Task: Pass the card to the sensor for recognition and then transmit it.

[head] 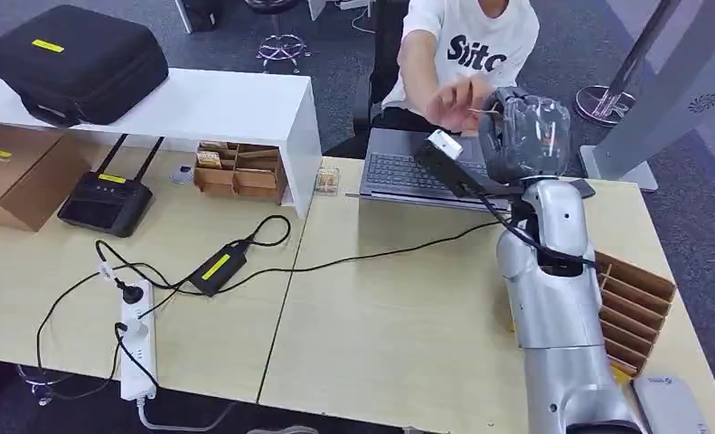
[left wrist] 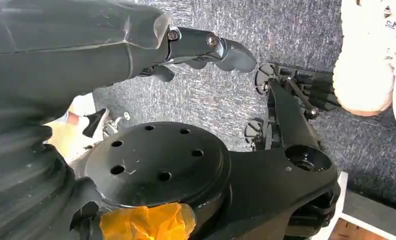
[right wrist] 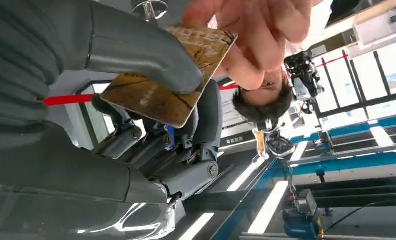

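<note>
**Inspector A:** We find the right robot hand (head: 523,136) raised at the upper right of the head frame, beyond the far edge of the table (head: 399,334) and above the laptop (head: 417,172). It grips the card (right wrist: 170,82): in the right wrist view the thick grey thumb (right wrist: 150,55) lies across the card's face, with darker fingers beneath.

**Inspector B:** Agreed. And the person's hand (head: 457,99)?

**Inspector A:** It meets the robot hand from the left in the head frame. In the wrist view, upper centre, its fingers close over the card's free end. We judge both parties hold the card, so this is the handover step.

**Inspector B:** The deciding relation?

**Inspector A:** The card's long axis runs out from the thumb toward the person, so the free end points at the receiver. The right robot hand is the nearer one by far. In our judgement, release calls only for the thumb to lift while the person's pinch holds.

**Inspector B:** The left robot hand (left wrist: 206,47)?

**Inspector A:** It hangs low over grey carpet (left wrist: 211,95), fingers curled inward, holding nothing.

**Inspector B:** Risk?

**Inspector A:** We judge an early release could drop the card onto the laptop.
</note>
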You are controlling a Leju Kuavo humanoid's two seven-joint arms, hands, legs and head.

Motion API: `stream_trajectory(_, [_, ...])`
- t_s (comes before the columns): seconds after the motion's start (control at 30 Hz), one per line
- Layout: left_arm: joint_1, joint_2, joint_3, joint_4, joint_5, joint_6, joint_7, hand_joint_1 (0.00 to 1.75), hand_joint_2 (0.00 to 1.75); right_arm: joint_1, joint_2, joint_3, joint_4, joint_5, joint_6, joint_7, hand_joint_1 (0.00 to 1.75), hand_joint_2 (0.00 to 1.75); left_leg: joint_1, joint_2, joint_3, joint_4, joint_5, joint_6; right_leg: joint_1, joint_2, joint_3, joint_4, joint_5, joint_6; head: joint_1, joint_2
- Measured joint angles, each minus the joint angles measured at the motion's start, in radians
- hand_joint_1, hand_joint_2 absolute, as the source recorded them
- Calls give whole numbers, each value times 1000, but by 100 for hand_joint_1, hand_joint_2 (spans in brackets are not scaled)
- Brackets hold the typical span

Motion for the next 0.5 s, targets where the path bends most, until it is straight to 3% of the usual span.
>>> stream_trajectory(0.3, [0,1,0,0,0,0,-1,0,175,5,0,0,-1,-49,-2,-33,175,175,0,0,0,0,0,0,0,0,0,0,0,0,0,0])
stream_trajectory(0.5, [0,0,0,0,0,13,-2,0,175,33,17,-37,-47,-376,145,-107,175,175,0,0,0,0,0,0,0,0,0,0,0,0,0,0])
